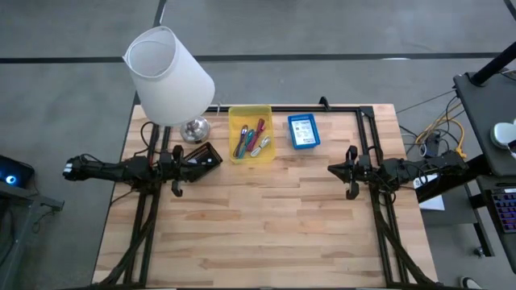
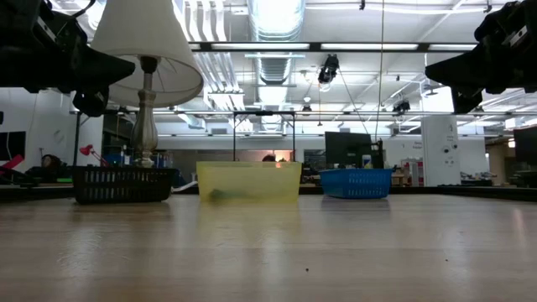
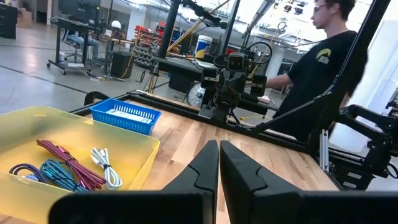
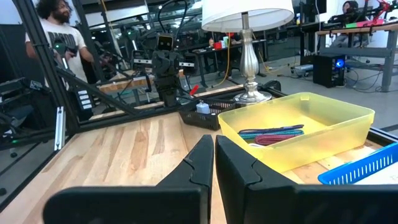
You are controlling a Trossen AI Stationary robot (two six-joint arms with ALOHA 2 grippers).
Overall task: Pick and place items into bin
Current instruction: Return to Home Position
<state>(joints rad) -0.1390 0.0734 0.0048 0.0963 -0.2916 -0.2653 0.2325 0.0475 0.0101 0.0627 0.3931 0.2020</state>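
The yellow translucent bin stands flat on the table near the far edge, between the lamp and a blue basket. Inside it lie a maroon item, a teal one, a purple one and a white one, seen also as a cluster of items. My left gripper hangs shut above the table, on the near-left side of the bin. My right gripper hangs shut on the bin's near-right side. Both point toward the table's middle and hold nothing.
A white-shaded lamp with a silver base stands left of the bin. A dark basket sits by the left gripper. A blue basket stands right of the bin. People stand beyond the table.
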